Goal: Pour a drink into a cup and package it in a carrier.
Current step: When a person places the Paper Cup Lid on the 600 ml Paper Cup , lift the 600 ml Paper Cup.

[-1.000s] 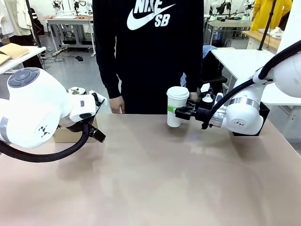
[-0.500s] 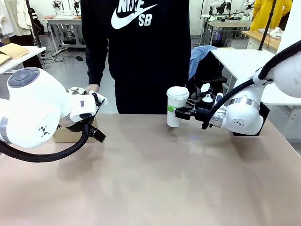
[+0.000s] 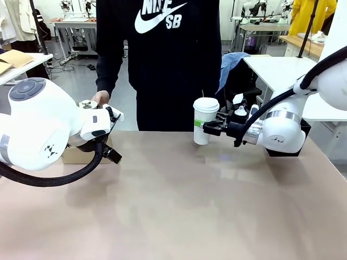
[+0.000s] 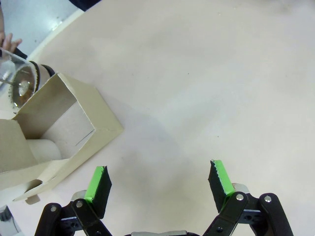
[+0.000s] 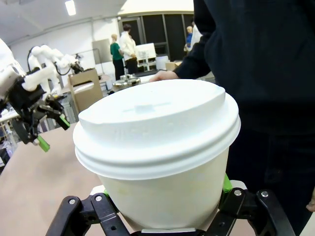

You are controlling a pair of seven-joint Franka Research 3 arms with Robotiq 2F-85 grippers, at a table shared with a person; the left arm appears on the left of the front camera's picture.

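Lidded white cup sits upright right between the R gripper jaws, over the far side of the worktop, in front of the person. R jaws pinch its body, green pads either side. L gripper hangs over bare worktop, jaws spread wide, nothing in them. Cardboard carrier lies just beside the L jaws, no contact. Person's hand is at a glass jug behind it.

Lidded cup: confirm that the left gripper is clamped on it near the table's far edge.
Wrong arm. The right gripper is clamped on the lidded cup near the table's far edge, as the front view shows; the left gripper stands open, holding nothing.
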